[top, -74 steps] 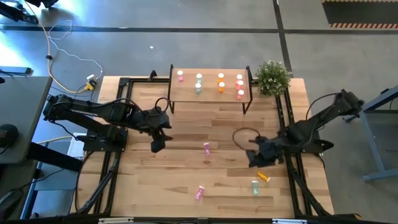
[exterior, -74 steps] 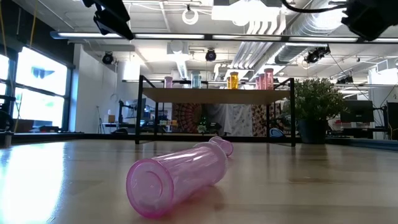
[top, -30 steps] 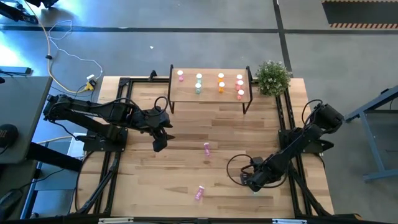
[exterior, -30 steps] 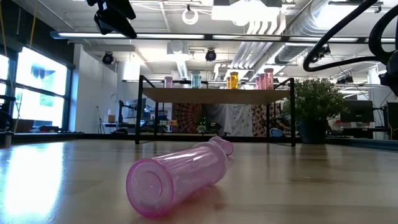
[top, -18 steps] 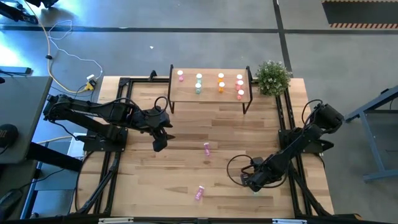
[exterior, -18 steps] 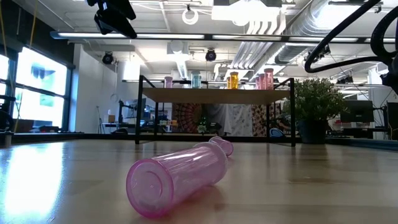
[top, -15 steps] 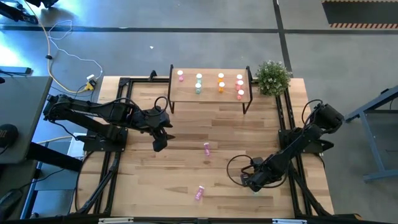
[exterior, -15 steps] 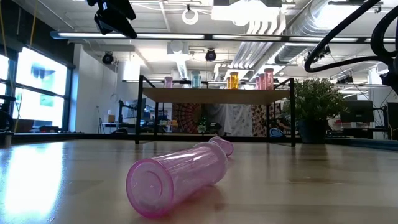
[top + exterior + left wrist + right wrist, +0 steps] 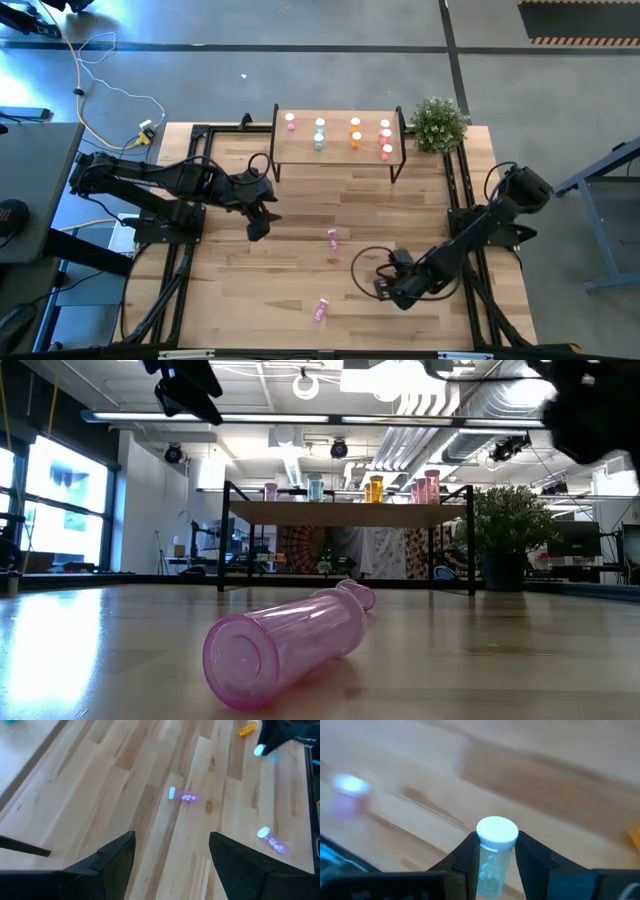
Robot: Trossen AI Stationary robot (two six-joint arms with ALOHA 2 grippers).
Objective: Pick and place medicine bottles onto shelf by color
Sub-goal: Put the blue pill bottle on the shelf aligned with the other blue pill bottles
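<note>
1. Pale green bottle (image 9: 494, 855) with white cap sits clamped between the right end effector's (image 9: 492, 857) two dark fingers (image 9: 465, 857), held above the desk (image 9: 300, 270).
2. Right end effector (image 9: 385, 289) is over the near right part of the desk in the high view; the bottle itself cannot be made out there.
3. Left end effector (image 9: 258, 228) hovers over the left-middle desk, fingers (image 9: 112, 857) spread wide, holding nothing.
4. Shelf (image 9: 340, 150) stands at the far edge of the desk, light-wood top on a black frame.
5. Bottles on the shelf, upright, in columns: one pink bottle (image 9: 290, 122) at the left, green bottles (image 9: 319, 134) next, orange bottles (image 9: 354, 132) after that, red bottles (image 9: 386, 138) at the right end.
6. Pink bottle (image 9: 332, 238) lies on its side mid-desk.
7. Second pink bottle (image 9: 321, 309) lies on its side near the front edge; it fills the foreground of the low view (image 9: 285, 645).
8. Orange bottle (image 9: 247, 729) lies on the desk near the right arm, seen from the left wrist.
9. Potted plant (image 9: 438, 124) stands just beside the shelf's right end.
</note>
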